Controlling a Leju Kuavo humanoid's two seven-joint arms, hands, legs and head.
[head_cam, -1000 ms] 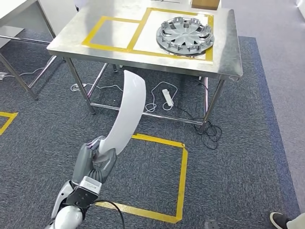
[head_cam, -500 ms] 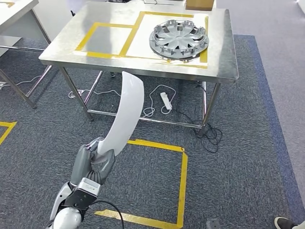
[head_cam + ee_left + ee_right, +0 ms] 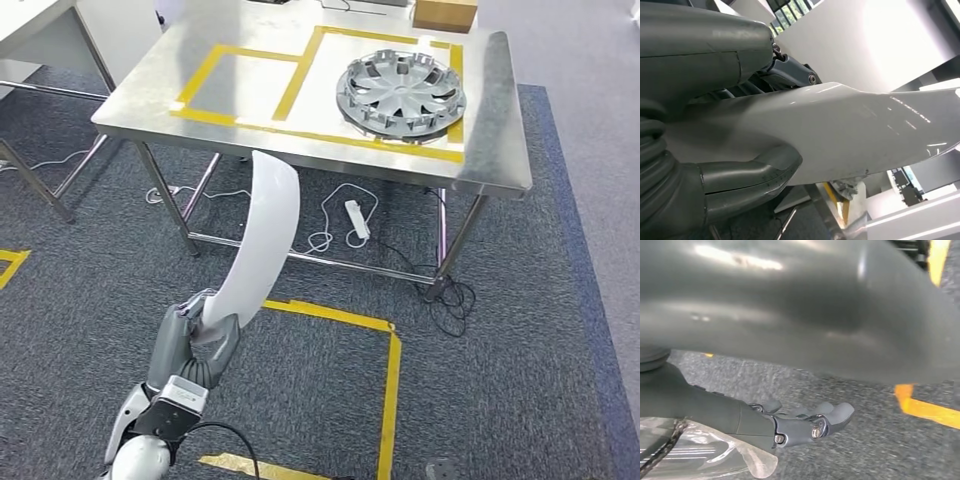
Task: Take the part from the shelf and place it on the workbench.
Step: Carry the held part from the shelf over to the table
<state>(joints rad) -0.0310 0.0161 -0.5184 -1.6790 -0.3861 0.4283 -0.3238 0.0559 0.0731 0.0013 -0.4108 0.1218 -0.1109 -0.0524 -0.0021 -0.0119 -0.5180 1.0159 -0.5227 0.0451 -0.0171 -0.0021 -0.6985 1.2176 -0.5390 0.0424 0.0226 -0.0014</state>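
My left hand [image 3: 192, 340] grips the lower end of a long, curved white part [image 3: 260, 235], which rises up toward the steel workbench [image 3: 226, 70]. The part's upper tip stands in front of the workbench's near edge and below its top. In the left wrist view the thumb [image 3: 745, 175] and fingers clamp the glossy white part [image 3: 851, 130] from both sides. My right hand [image 3: 802, 425] hangs above the grey carpet with its fingers loosely extended and nothing in them.
A silver wheel cover [image 3: 400, 92] lies inside a yellow-taped rectangle on the workbench's right half. The left taped rectangle [image 3: 234, 75] is bare. A cardboard box [image 3: 445, 12] sits at the far edge. A power strip [image 3: 357, 220] and cables lie under the bench. Yellow floor tape [image 3: 392, 370] marks a square.
The whole picture has shifted, so the camera moved: the workbench now sits further right. The person's shoe at the lower right is out of frame. My left hand still holds the part.
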